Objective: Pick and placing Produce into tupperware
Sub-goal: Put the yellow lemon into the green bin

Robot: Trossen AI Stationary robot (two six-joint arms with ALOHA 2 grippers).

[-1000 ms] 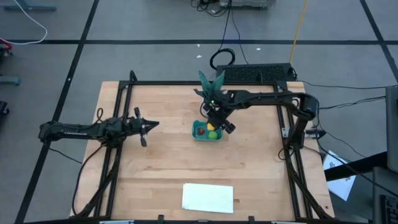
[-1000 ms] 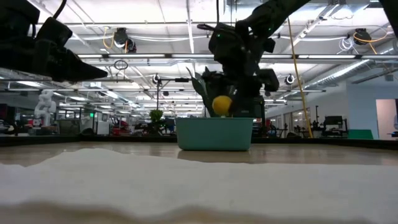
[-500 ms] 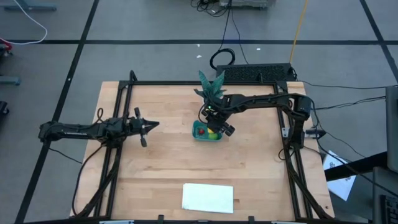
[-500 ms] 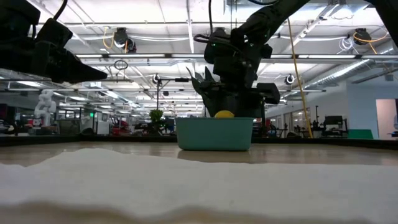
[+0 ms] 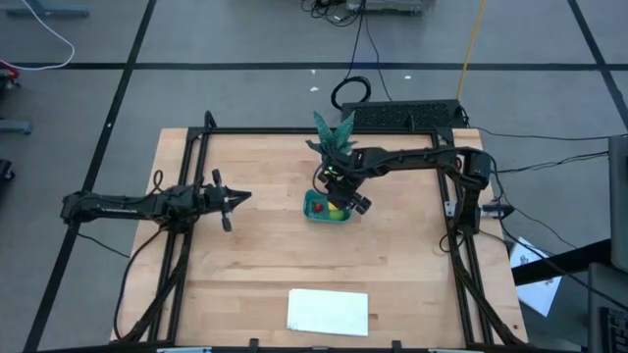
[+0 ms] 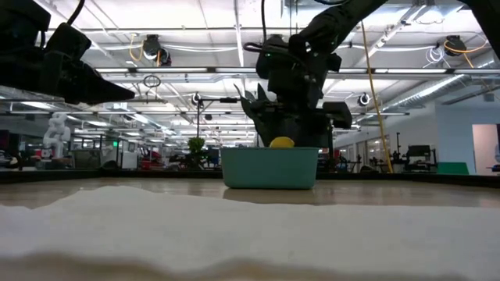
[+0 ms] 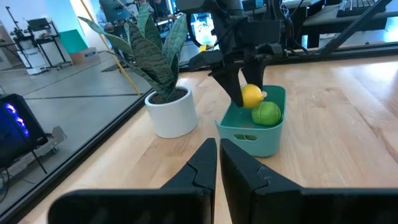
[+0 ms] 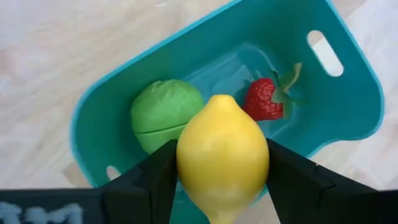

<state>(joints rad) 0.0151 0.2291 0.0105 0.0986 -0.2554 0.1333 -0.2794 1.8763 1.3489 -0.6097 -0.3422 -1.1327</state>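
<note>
high: my right gripper (image 5: 339, 201) over teal tupperware (image 5: 316, 213) at frame centre, left gripper (image 5: 232, 201) parked mid-left, jaws together | low: lemon (image 6: 281, 143) at rim height | right wrist: jaws clamped on lemon above lime (image 8: 165, 112) and strawberry (image 8: 263, 99) | step: placing last fruit; next I release, lift clear

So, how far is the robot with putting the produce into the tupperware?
Done: the green fruit and the red strawberry lie inside the teal tupperware.
In hand: the right gripper holds the yellow lemon between its fingers, low over the tupperware.
Left: only to release the lemon. The left gripper waits shut at the table's left side.
</note>
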